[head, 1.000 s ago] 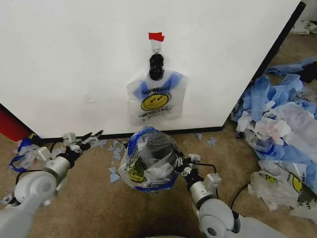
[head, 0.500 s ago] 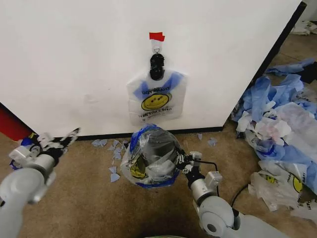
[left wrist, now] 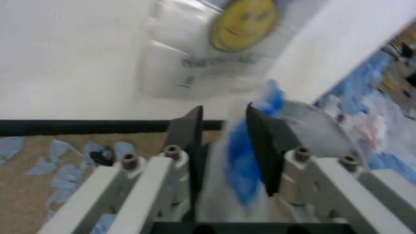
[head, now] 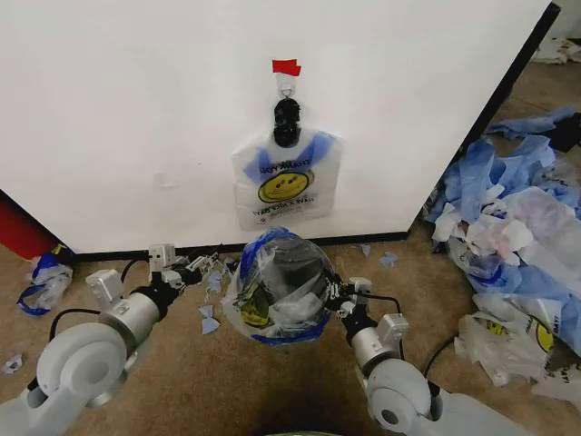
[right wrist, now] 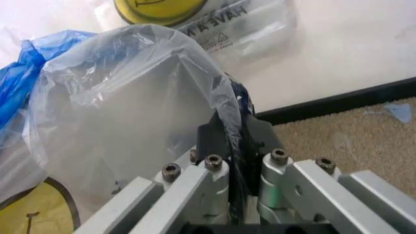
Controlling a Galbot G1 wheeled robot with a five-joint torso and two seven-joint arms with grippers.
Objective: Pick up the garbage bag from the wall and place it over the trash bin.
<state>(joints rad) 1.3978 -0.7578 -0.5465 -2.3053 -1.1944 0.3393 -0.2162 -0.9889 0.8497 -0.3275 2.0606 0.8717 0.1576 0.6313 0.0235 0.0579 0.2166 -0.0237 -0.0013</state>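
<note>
Head view: your black wire trash bin point(head: 289, 272) sits at 6 o'clock below the wall point(head: 136, 109), with a garbage bag point(head: 259, 304) draped over it.
Right gripper point(head: 334, 295): at the bin's 3 o'clock, clamped on the bag's plastic.
Left gripper point(head: 201, 266): at the bin's 9 o'clock; your left wrist view shows its jaws parted, blue plastic between them.
Wall clip point(head: 287, 123): holds a second smiley bag point(head: 286, 186) at 12 o'clock.

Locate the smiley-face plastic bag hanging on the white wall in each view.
Head view: thin translucent bag with yellow smiley face, centre, under the black clip.
Left wrist view: its yellow face at top, beyond the left gripper.
Right wrist view: print along the top edge.
Shared landmark: black base strip.
</note>
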